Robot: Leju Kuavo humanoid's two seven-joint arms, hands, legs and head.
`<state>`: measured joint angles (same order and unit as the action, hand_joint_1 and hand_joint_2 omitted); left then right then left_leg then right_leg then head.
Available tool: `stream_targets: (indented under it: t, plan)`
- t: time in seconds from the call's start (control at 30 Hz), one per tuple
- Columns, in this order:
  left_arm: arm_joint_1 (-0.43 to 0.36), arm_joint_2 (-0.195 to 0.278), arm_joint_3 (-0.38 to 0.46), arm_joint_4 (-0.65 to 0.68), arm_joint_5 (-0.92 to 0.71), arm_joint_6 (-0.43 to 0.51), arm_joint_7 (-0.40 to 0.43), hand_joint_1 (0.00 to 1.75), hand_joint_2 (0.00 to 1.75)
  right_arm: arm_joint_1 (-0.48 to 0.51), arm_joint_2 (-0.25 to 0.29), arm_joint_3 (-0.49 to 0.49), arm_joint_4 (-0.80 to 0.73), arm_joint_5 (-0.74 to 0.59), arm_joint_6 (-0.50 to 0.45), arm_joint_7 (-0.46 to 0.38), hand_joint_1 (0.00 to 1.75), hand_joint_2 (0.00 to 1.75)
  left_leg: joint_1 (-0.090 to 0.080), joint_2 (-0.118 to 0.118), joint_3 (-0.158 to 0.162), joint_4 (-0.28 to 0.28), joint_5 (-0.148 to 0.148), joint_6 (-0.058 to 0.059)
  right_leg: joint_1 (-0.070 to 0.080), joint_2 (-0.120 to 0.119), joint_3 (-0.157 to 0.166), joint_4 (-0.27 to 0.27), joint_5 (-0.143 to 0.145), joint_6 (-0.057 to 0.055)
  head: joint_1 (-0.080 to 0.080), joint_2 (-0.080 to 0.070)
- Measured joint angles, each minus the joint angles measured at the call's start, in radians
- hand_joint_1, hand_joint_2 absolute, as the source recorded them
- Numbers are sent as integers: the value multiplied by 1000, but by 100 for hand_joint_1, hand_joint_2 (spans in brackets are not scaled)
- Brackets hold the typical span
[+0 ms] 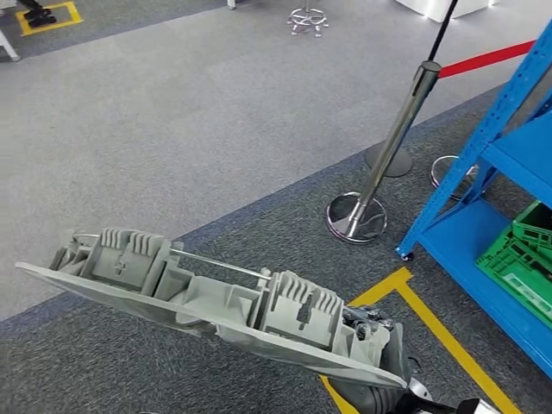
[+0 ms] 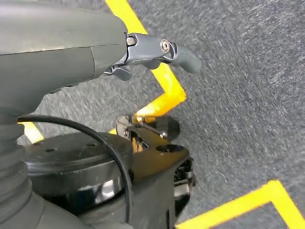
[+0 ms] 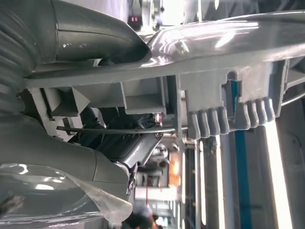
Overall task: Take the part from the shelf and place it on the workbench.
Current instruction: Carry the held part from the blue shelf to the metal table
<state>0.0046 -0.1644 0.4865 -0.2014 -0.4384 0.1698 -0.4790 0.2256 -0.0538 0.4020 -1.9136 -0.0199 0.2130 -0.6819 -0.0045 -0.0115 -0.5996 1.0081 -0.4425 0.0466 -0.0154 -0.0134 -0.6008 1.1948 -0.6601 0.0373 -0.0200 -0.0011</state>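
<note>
The right hand [image 1: 380, 362] is wrapped around one end of the long grey part [image 1: 195, 293] and holds it tight. In the right wrist view, the thumb lies on the smooth side of the part [image 3: 216, 52], and darker fingers [image 3: 137, 148] curl under it, near a thin metal rod. The part sticks out from the hand, far across the robot's front, tilted a little, up in the air above the grey carpet [image 1: 195, 112]. It has ribbed blocks on its top side.

The left hand [image 2: 144, 52] hangs down over the carpet and holds nothing. Its fingers are stretched out and touch nothing.

The blue shelf [image 1: 494, 172] stands beside the part's held end, well apart from it. A green crate [image 1: 521, 254] sits on the shelf. A shiny post [image 1: 391, 147] with a red belt [image 1: 485, 59] stands just beside the shelf. Yellow tape [image 1: 429, 323] on the floor runs near the shelf's foot.
</note>
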Motion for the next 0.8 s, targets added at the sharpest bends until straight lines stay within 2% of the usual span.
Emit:
stream_targets:
  t: [0.03, 0.07, 0.1, 0.13, 0.17, 0.2, 0.23, 0.27, 0.3, 0.33, 0.37, 0.4, 0.43, 0.5, 0.53, 0.57, 0.6, 0.63, 0.67, 0.73, 0.77, 0.8]
  plan:
    - [-1, -1, 2, 0, 1, 1, -1, 0, 175, -1, 0, 2, 5, 0, 0, 0, 175, 175, -2, -12, -8, 1, 6, 2, 1, 7, -20, 55, -23, -2, 1, 0]
    - [-2, -2, 5, 0, 1, 3, -1, 0, 175, -3, 0, 3, 10, 0, 1, 1, 175, 175, -4, -25, -16, 1, 12, 2, 2, 10, -28, 84, -29, -4, 1, 0]
    - [-2, -2, 9, 0, 3, 4, -1, 0, 175, -5, 0, 5, 15, 0, 2, 1, 175, 175, -6, -39, -23, 2, 17, 1, 3, 13, -17, 75, -15, -7, 1, 0]
    - [-1, -3, 12, 0, 4, 5, -2, 0, 175, -9, 0, 6, 19, 0, 2, 1, 175, 175, -6, -52, -29, 3, 22, -1, 3, 18, 13, 26, 15, -10, 1, 0]
    - [-1, -3, 14, 0, 5, 5, -3, 0, 175, -12, 0, 8, 23, 0, 3, 1, 175, 175, -6, -66, -34, 4, 27, -5, 3, 30, 56, -46, 46, -13, 1, 0]
    - [-1, -4, 16, 0, 6, 5, -4, 0, 175, -16, 0, 10, 27, 0, 4, 2, 175, 175, -6, -78, -39, 7, 32, -9, 2, 53, 100, -115, 67, -15, 1, 0]
    - [-2, -4, 17, 0, 7, 5, -5, 0, 175, -20, 0, 11, 29, 0, 6, 2, 175, 175, -7, -89, -44, 9, 37, -14, 1, 74, 130, -167, 80, -18, 1, 0]
    - [-2, -4, 17, 0, 8, 5, -6, 0, 175, -22, 0, 12, 32, 0, 8, 3, 175, 175, -7, -100, -48, 11, 42, -20, 2, 90, 143, -194, 82, -19, 0, 0]
    - [-2, -4, 18, 0, 10, 4, -6, 0, 175, -25, 1, 15, 35, 0, 10, 4, 175, 175, -7, -111, -51, 10, 49, -26, 3, 95, 144, -201, 81, -22, 0, 0]
    - [-1, -3, 20, 0, 13, 3, -6, 0, 175, -28, 2, 18, 38, 2, 12, 6, 175, 175, -6, -123, -54, 9, 55, -33, 3, 84, 138, -203, 84, -26, 0, 0]
    - [1, -2, 24, 0, 16, 0, -6, 0, 175, -34, 3, 23, 41, 4, 14, 9, 175, 175, -6, -123, -58, 12, 55, -38, 2, 70, 136, -205, 87, -32, 0, 0]
    - [2, -1, 29, 0, 19, -4, -7, 0, 175, -40, 5, 28, 44, 6, 16, 13, 175, 175, -6, -108, -64, 23, 45, -43, 1, 56, 135, -207, 90, -39, -3, 0]
    - [2, 0, 34, 0, 23, -8, -7, 0, 175, -45, 7, 33, 48, 8, 17, 16, 175, 175, -6, -81, -78, 56, 18, -49, 0, 39, 134, -209, 94, -44, -7, 0]
    - [1, 1, 41, 0, 26, -13, -7, 0, 175, -52, 11, 41, 56, 10, 17, 19, 175, 175, -3, -22, -121, 176, -61, -60, 3, 4, 132, -209, 96, -50, -15, 0]
    - [0, 1, 43, 0, 27, -15, -7, 0, 175, -54, 12, 43, 60, 10, 17, 20, 175, 175, 1, -8, -142, 242, -95, -65, 5, -15, 132, -209, 97, -51, -16, 0]
    - [0, 2, 44, 0, 27, -16, -7, 0, 175, -57, 12, 45, 64, 10, 17, 21, 175, 175, 4, -2, -151, 284, -108, -69, 6, -33, 131, -209, 96, -50, -16, 0]
    - [2, 2, 45, 0, 28, -18, -7, 0, 175, -62, 12, 47, 69, 11, 17, 22, 175, 175, 6, 2, -143, 291, -103, -71, 6, -50, 132, -208, 95, -49, -16, 0]
    - [4, 3, 47, 0, 29, -19, -7, 0, 175, -69, 12, 50, 74, 11, 17, 22, 175, 175, 8, 8, -118, 258, -81, -71, 6, -65, 136, -208, 94, -47, -16, 0]
    - [6, 4, 49, 0, 30, -21, -7, 0, 175, -77, 14, 54, 78, 11, 17, 22, 175, 175, 9, 19, -78, 196, -51, -69, 6, -78, 141, -208, 92, -44, -16, 0]
    - [7, 6, 56, 0, 31, -24, -6, 0, 175, -93, 18, 62, 88, 10, 18, 22, 175, 175, 0, 60, -5, 75, -16, -56, 9, -100, 145, -207, 87, -37, -15, 0]
    - [7, 7, 60, 0, 32, -25, -6, 0, 175, -100, 20, 66, 92, 10, 18, 22, 175, 175, -6, 74, 12, 41, -14, -47, 10, -111, 146, -208, 84, -32, -15, 0]
    - [7, 8, 63, 0, 32, -25, -5, 0, 175, -106, 21, 70, 97, 10, 19, 22, 175, 175, -12, 79, 17, 30, -20, -37, 12, -121, 147, -208, 83, -28, -15, 0]
